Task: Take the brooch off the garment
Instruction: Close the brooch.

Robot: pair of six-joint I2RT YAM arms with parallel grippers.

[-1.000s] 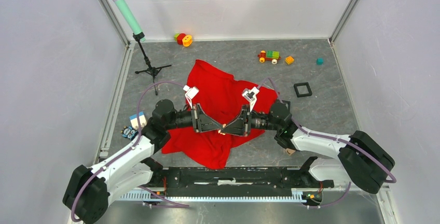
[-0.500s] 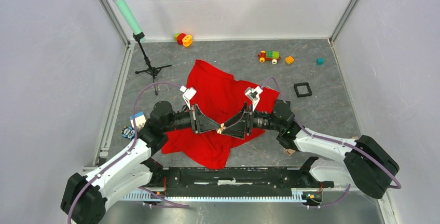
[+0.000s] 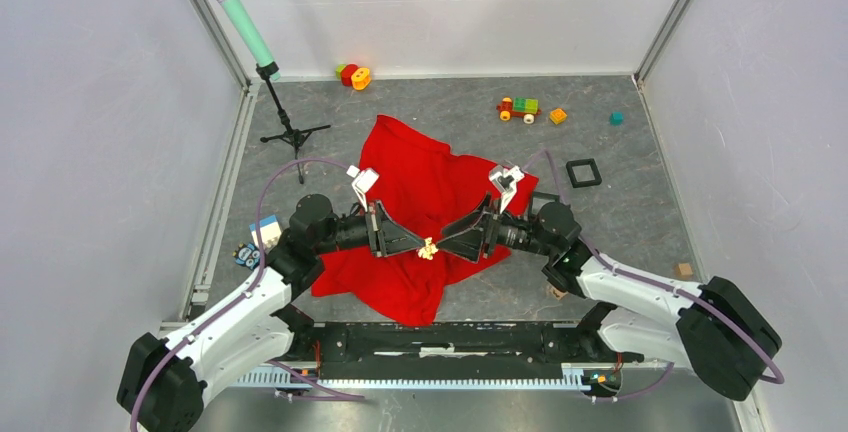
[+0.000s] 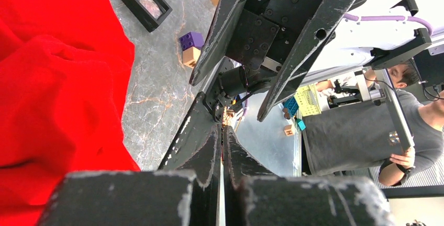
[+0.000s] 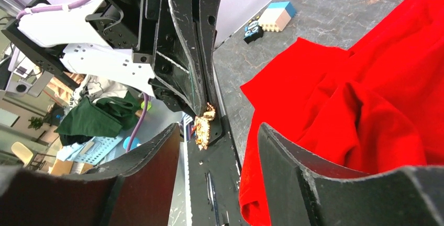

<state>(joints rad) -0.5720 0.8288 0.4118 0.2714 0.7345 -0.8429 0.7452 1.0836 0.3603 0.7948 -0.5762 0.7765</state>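
One gold brooch (image 5: pixel 204 126), half hidden, pinched in the closed left claw (image 3: pixel 421 248) over the red garment (image 3: pixel 430 187); right claw (image 3: pixel 444 250) gapes wide, empty.

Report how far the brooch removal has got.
Done: the brooch looks free, with no cloth on it, above the garment. In hand: the left gripper is shut on the brooch; the right gripper is open beside it. Left: set it down, probably off the cloth.

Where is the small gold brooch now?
The small gold brooch is near the top view's centre, pinched by the left gripper over the red cloth garment, facing the open right gripper.
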